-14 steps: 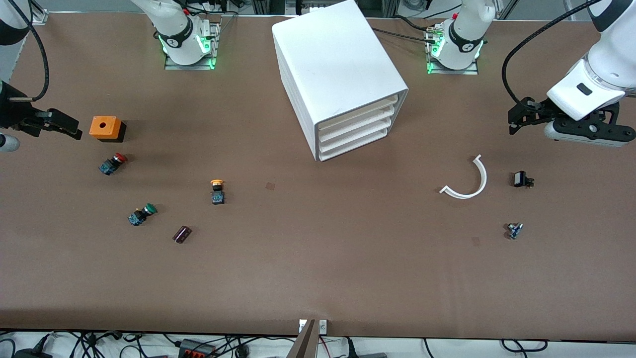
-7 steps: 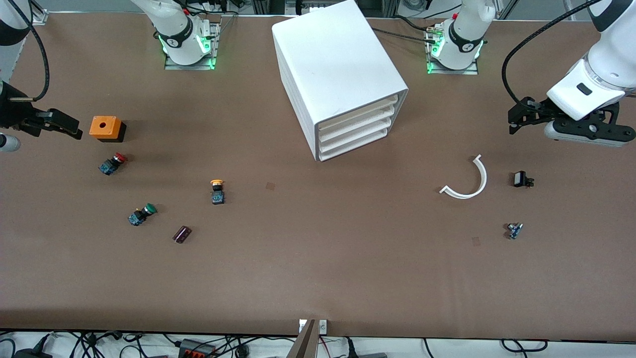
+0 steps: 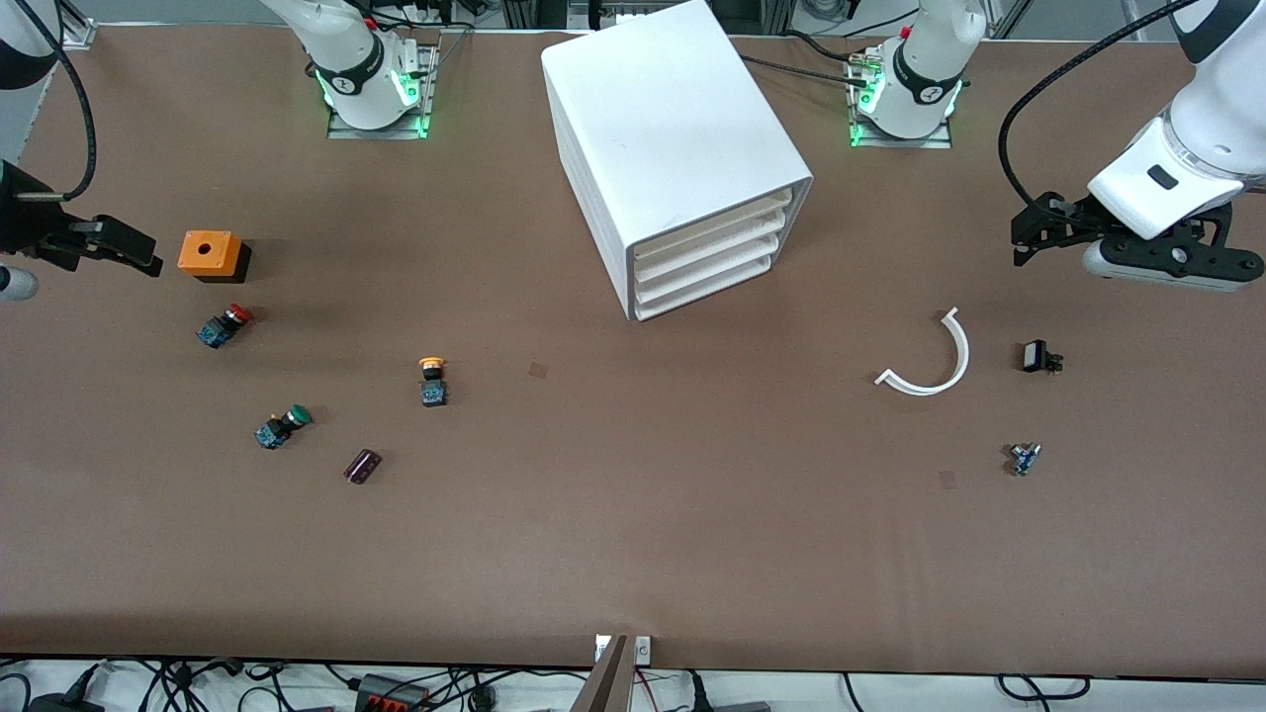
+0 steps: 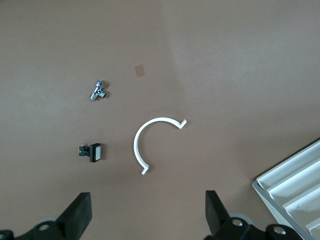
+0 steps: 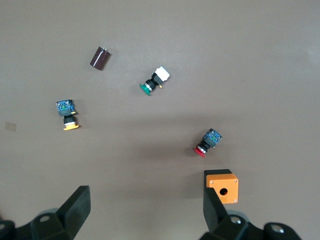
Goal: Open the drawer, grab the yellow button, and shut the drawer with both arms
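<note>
Nothing's started: drawer [image 3: 714, 229] shut, button [image 3: 432, 380] on the table, left gripper [image 4: 145, 212] and right gripper [image 5: 145, 209] wide open, empty.

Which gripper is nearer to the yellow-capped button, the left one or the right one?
Right. The right gripper is up over the table's right-arm end, beside the orange box, with the button closer to it. The left gripper hangs over the left-arm end, past the cabinet.

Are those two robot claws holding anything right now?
No. The left end effector hangs open over bare table near the white curved strip; the right end effector hangs open by the orange box.
</note>
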Controlling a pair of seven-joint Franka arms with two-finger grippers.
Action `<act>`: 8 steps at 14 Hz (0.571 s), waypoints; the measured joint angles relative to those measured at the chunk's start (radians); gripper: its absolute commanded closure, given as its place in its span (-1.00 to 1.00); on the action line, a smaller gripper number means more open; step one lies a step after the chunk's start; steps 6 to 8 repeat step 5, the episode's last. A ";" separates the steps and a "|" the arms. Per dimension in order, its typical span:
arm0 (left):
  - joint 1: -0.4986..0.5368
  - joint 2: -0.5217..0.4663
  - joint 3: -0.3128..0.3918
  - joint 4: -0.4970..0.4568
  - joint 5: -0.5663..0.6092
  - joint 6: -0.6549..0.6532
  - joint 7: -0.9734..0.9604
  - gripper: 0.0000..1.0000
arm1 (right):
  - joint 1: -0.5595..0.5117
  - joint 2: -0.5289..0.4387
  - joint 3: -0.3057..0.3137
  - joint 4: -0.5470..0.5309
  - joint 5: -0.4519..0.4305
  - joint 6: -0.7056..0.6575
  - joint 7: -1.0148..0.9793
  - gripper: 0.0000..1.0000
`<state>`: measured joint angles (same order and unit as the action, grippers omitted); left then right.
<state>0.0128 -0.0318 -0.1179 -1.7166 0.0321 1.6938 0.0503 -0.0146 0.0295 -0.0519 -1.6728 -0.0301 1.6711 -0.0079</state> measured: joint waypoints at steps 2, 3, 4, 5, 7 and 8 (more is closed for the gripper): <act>0.000 0.000 0.000 0.000 0.000 -0.004 0.000 -1.00 | -0.001 -0.001 -0.001 0.000 -0.001 0.000 0.000 -1.00; 0.000 0.000 0.000 0.000 0.000 -0.005 0.000 -1.00 | -0.002 -0.003 -0.001 0.000 -0.003 0.000 0.000 -1.00; 0.000 0.000 0.000 0.000 0.000 -0.005 0.000 -1.00 | -0.002 -0.006 -0.001 0.000 -0.005 0.000 -0.001 -1.00; 0.000 0.000 0.000 0.000 0.000 -0.006 0.000 -1.00 | -0.002 -0.010 -0.001 0.000 -0.005 -0.002 -0.001 -1.00; 0.000 0.000 0.000 0.000 0.000 -0.006 0.000 -1.00 | -0.002 -0.010 -0.001 0.000 -0.005 -0.002 -0.001 -1.00; 0.000 0.000 0.000 0.000 0.000 -0.006 0.000 -1.00 | -0.002 -0.010 -0.001 0.000 -0.005 -0.002 -0.001 -1.00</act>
